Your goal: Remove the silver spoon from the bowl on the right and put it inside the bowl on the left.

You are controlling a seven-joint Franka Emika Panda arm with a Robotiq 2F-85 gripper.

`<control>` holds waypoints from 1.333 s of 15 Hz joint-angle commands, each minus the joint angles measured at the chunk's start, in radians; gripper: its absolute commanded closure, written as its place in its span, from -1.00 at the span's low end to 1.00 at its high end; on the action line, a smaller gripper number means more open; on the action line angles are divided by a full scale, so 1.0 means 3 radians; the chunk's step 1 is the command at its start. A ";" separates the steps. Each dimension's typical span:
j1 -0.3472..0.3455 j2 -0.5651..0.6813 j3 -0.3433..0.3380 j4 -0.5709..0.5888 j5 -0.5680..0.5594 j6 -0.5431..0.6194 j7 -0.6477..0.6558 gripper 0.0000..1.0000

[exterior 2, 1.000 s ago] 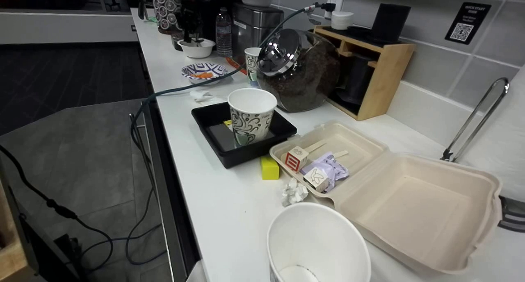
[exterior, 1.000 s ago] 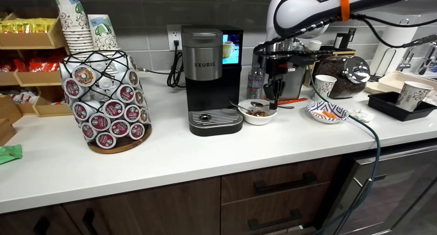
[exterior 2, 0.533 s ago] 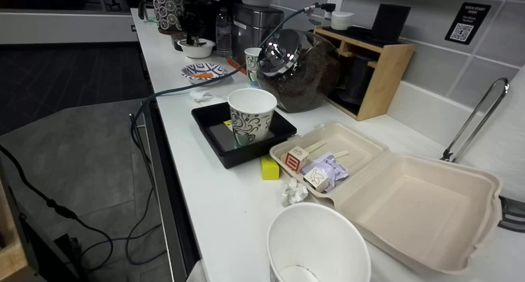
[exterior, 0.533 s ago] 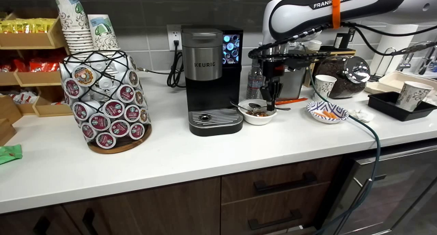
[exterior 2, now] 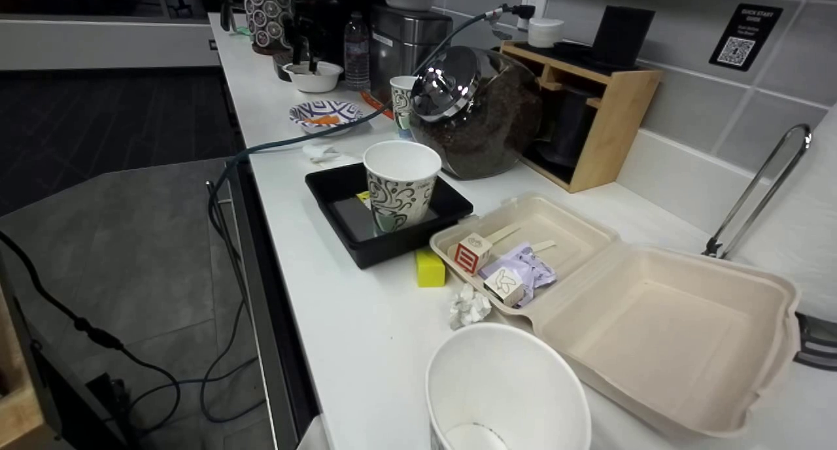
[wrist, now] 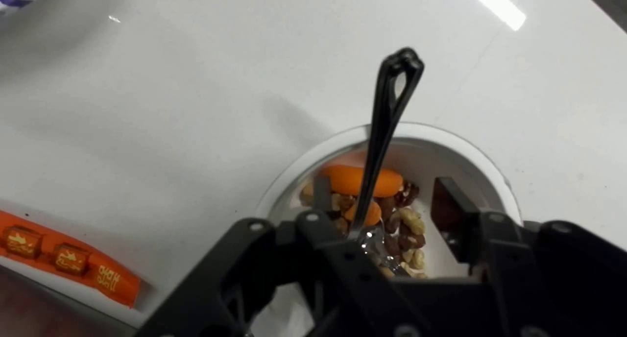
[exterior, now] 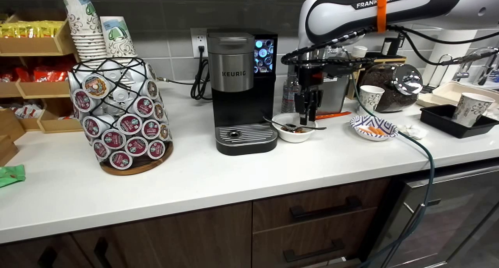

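The silver spoon [exterior: 317, 128] rests in the white bowl [exterior: 296, 138] on the left, its handle leaning out over the rim toward the right. In the wrist view the spoon's dark handle [wrist: 379, 136] passes between the parted fingers of my gripper [wrist: 386, 202], and its head sits among nuts and carrots. My gripper [exterior: 307, 118] stands open just above that bowl; whether a finger still touches the spoon, I cannot tell. A second handle [exterior: 273, 122] sticks out of the bowl's left side. The purple-patterned bowl [exterior: 384, 122] on the right holds carrots and no spoon.
A coffee machine [exterior: 245, 100] stands close to the white bowl's left. Behind are a water bottle [exterior: 288, 94] and an orange packet [exterior: 333, 115]. Farther right come a paper cup [exterior: 369, 98], a glass jar [exterior: 384, 87] and a black tray [exterior: 452, 124]. A cable [exterior: 425, 149] crosses the counter.
The gripper has shifted left and opened. The spoon, earlier between the closed fingers, has dropped lower and now lies in the white bowl against its rim.
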 commanded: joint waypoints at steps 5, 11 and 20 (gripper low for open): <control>-0.0029 -0.0441 0.0081 -0.0549 0.0142 0.0479 0.0066 -1.00; -0.0223 -0.1081 0.0064 -0.1449 0.0267 0.1030 0.0101 -1.00; -0.0451 -0.2171 0.0214 -0.2657 0.0435 0.1274 -0.0997 -1.00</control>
